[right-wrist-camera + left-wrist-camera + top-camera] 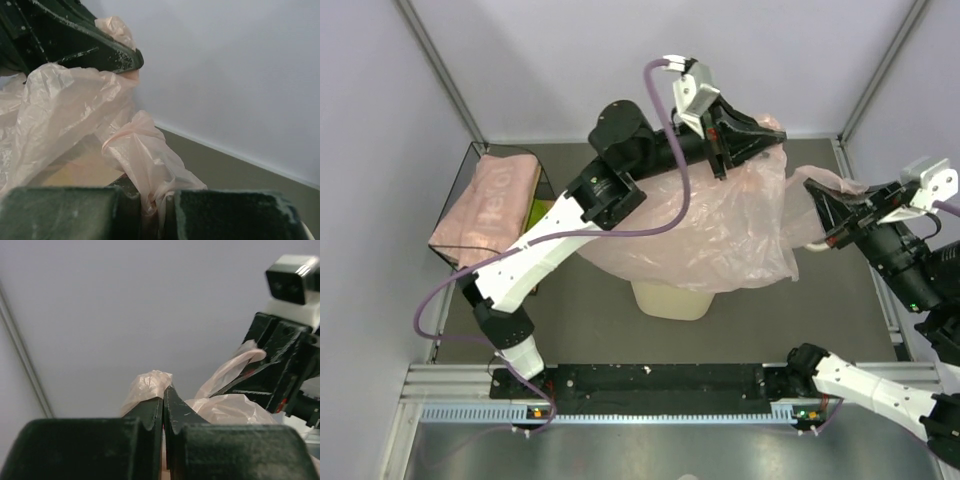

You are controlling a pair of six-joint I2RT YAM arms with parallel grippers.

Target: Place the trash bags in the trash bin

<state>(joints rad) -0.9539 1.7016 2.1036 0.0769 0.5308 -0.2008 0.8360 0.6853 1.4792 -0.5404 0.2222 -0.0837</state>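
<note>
Top external: a spread trash bag (720,225) hangs draped over the trash bin (672,298) — its upper edge stretched between left gripper (770,138) and right gripper (820,195). Left wrist: jaws closed tight on a bunch of pink film. Right wrist: jaws pinched on another fold.

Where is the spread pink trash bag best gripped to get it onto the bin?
At its upper edge, on two bunched spots set apart, each from its own side. The trash bag is floppy film, so probably only gathered edge pinches firmly; the left claw and right claw each clamp such a bunch, and the sheet hangs spread over the trash bin.
</note>
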